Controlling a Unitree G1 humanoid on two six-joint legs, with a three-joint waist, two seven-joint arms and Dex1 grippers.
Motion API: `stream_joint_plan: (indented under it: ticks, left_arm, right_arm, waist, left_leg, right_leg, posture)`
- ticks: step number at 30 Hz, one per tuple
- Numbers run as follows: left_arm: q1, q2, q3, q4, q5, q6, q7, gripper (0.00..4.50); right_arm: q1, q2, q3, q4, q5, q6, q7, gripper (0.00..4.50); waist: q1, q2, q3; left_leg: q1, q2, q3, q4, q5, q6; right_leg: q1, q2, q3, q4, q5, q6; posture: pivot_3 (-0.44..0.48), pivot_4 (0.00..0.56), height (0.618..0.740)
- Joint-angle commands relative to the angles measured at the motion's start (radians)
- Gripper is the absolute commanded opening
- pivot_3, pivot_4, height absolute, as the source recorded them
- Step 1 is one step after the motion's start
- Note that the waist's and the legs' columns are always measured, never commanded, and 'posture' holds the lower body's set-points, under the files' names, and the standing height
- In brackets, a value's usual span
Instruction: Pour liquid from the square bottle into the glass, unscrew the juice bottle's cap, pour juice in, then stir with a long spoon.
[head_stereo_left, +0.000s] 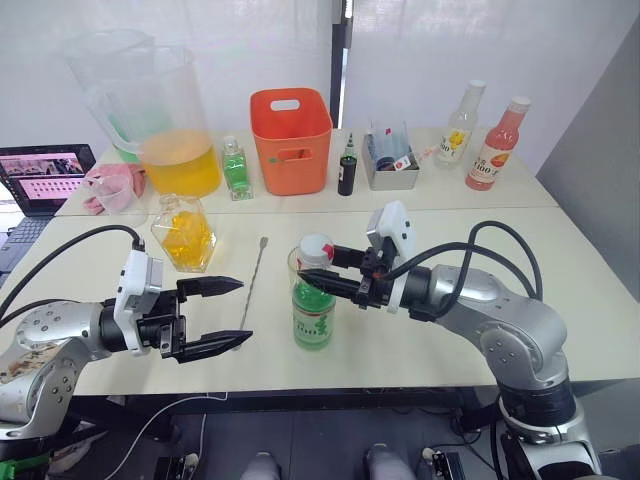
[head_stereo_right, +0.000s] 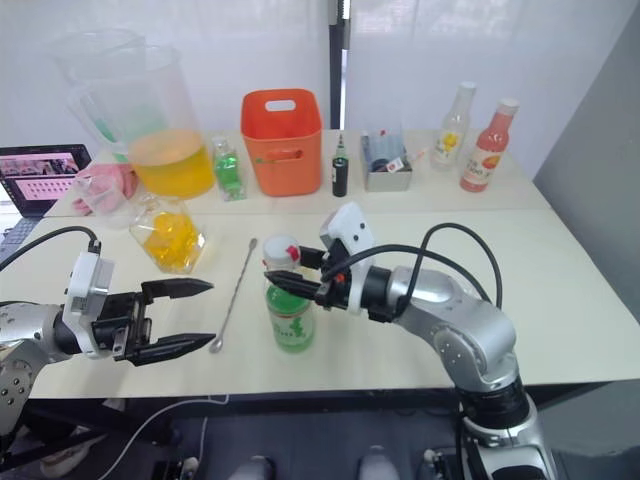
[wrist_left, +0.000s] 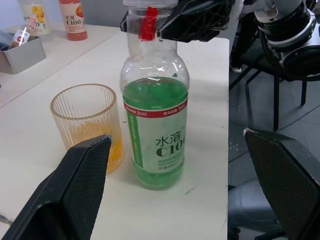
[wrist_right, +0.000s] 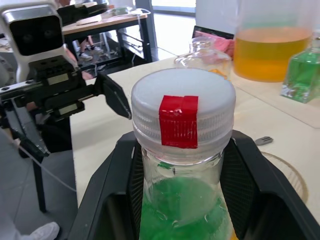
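Risk sits at the neck of the juice bottle (head_stereo_left: 313, 305): right hand (head_stereo_left: 318, 270) straddles the bottle just below the cap (wrist_right: 183, 110), one finger on each side. Wrist view leaves doubt whether the pads press the neck or only bracket it, so the grip state cannot be told for certain; it looks close around the neck, not on the cap itself.

Left hand (head_stereo_left: 227, 313) is released, fingers spread wide, empty, hovering beside the bottle on the side away from the right hand and not touching it.

The glass (wrist_left: 88, 124) stands just behind the bottle, nearly touching it, with orange liquid in the bottom. The long spoon (head_stereo_left: 252, 283) lies flat on the counter (head_stereo_left: 420, 330) between the left hand and the bottle.

Likely failure modes:
- Twisting the cap with nothing clamping the body: the bottle spins or tips, probably into the glass.
- Left hand closing in on the body could nudge the glass or sweep the spoon.
- Bottle is tall and full only to about the shoulder, so a sideways push at the neck levers it over easily.
- Squeezing the soft plastic with the cap off could spurt juice.
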Motion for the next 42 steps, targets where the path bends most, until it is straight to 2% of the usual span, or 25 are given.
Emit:
stream_joint_plan:
  ticks: [1,7,17,19,24,25,30,35,42]
  left_arm:
    - [-0.026,0.014,-0.007,0.004,-0.009,-0.003,-0.016,4.5]
    - [-0.057,0.019,-0.032,0.021,-0.003,-0.002,-0.028,4.5]
    - [-0.082,0.022,-0.043,0.034,-0.004,0.002,-0.027,4.5]
    - [-0.083,0.023,-0.043,0.035,-0.004,0.002,-0.028,4.5]
    - [-0.098,0.028,-0.049,0.046,-0.003,0.004,-0.032,4.5]
    - [-0.102,0.029,-0.051,0.049,-0.003,0.004,-0.033,4.5]
    - [-0.118,0.028,-0.057,0.063,-0.003,0.0,-0.042,4.5]
    - [-0.129,0.025,-0.055,0.072,-0.008,0.001,-0.04,4.5]
    - [-0.102,0.037,-0.009,0.05,-0.051,0.042,-0.019,4.5]
  right_arm:
    - [0.004,0.013,-0.038,-0.075,0.034,0.0,-0.039,1.6]
    - [0.036,0.008,-0.024,-0.095,0.059,0.021,-0.051,1.6]
    - [0.058,-0.03,0.022,-0.082,0.007,-0.033,0.008,1.6]
    - [0.058,-0.03,0.015,-0.085,0.01,-0.038,0.012,2.65]
    - [0.048,-0.053,-0.018,-0.106,0.047,-0.026,0.037,4.37]
    - [0.046,-0.057,-0.025,-0.107,0.059,-0.024,0.043,4.47]
    - [0.03,-0.122,-0.097,-0.113,0.157,-0.017,0.118,4.47]
    - [0.052,-0.251,-0.197,-0.1,0.238,-0.043,0.252,4.47]
    - [0.13,-0.457,-0.381,0.026,0.273,-0.082,0.473,4.47]
  waist:
    - [0.0,0.0,0.0]
    - [-0.001,0.0,0.0]
    - [-0.001,0.0,0.0]
    - [0.0,0.0,0.0]
    - [0.0,0.0,0.0]
    - [0.0,0.0,0.0]
    - [0.001,0.0,0.0]
    - [0.007,0.0,0.0]
    - [0.019,-0.001,0.0]
  left_leg:
    - [0.0,0.0,0.0,0.0,0.0,0.0]
    - [0.0,0.0,0.0,0.0,0.0,0.0]
    - [0.0,0.0,0.0,0.0,0.0,0.0]
    - [0.0,0.0,0.0,0.0,0.0,0.0]
    - [0.0,0.0,0.0,0.0,0.0,0.0]
    - [0.0,0.0,0.0,0.0,0.0,0.0]
    - [0.0,0.0,0.0,0.0,0.0,0.0]
    - [0.0,0.0,0.0,0.0,0.0,0.0]
    - [0.0,0.0,0.001,0.001,0.0,0.0]
  right_leg:
    - [0.0,0.0,0.0,0.0,0.0,0.0]
    - [0.0,0.0,0.0,0.0,0.0,0.0]
    - [0.0,0.0,0.0,0.0,0.0,0.0]
    - [0.0,0.0,0.0,0.0,0.0,0.0]
    - [0.0,0.0,0.0,0.0,0.0,0.0]
    - [0.0,0.0,0.0,0.0,0.0,0.0]
    - [0.0,0.0,0.0,0.0,0.0,0.0]
    - [0.0,0.0,0.0,0.0,0.0,0.0]
    - [0.001,0.0,0.0,-0.001,0.0,0.0]
  posture:
    - [0.0,0.15,0.74]
    - [0.0,0.15,0.74]
    - [0.0,0.15,0.74]
    - [0.0,0.15,0.74]
    - [0.0,0.15,0.74]
    - [0.0,0.15,0.74]
    - [0.0,0.15,0.74]
    - [0.0,0.15,0.74]
    - [0.0,0.15,0.74]
